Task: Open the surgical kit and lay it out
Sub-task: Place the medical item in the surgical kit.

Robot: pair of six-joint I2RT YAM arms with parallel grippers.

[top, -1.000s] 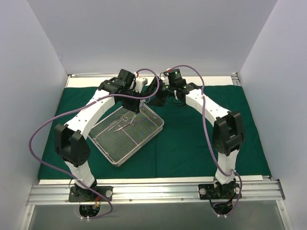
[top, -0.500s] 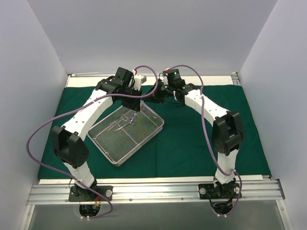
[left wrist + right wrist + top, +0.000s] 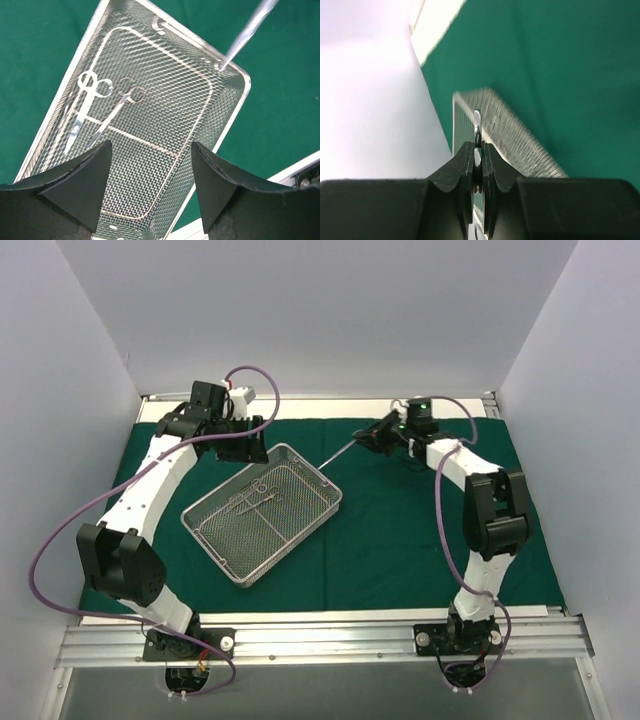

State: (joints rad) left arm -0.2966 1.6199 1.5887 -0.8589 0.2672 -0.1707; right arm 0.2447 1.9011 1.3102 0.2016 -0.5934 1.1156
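The dark green cloth point(image 3: 400, 530) lies spread flat over the table. On it sits the silver wire-mesh tray point(image 3: 300, 530), set at an angle, with two scissor-like instruments point(image 3: 255, 495) inside; the left wrist view shows them side by side point(image 3: 87, 97). My left gripper point(image 3: 250, 448) hovers over the tray's back left corner, open and empty point(image 3: 151, 146). My right gripper point(image 3: 380, 437) is to the right of the tray's far corner, shut on a slim metal instrument point(image 3: 340, 452) whose tip points toward the tray point(image 3: 477, 122).
White walls close in the left, back and right. A bare white strip point(image 3: 300, 400) runs behind the cloth. The metal rail point(image 3: 320, 640) with both arm bases is at the near edge. Purple cables loop above each arm.
The grippers were together above the tray's far corner. My left gripper opened and drew back left; my right gripper closed on the slim instrument and carried it right.
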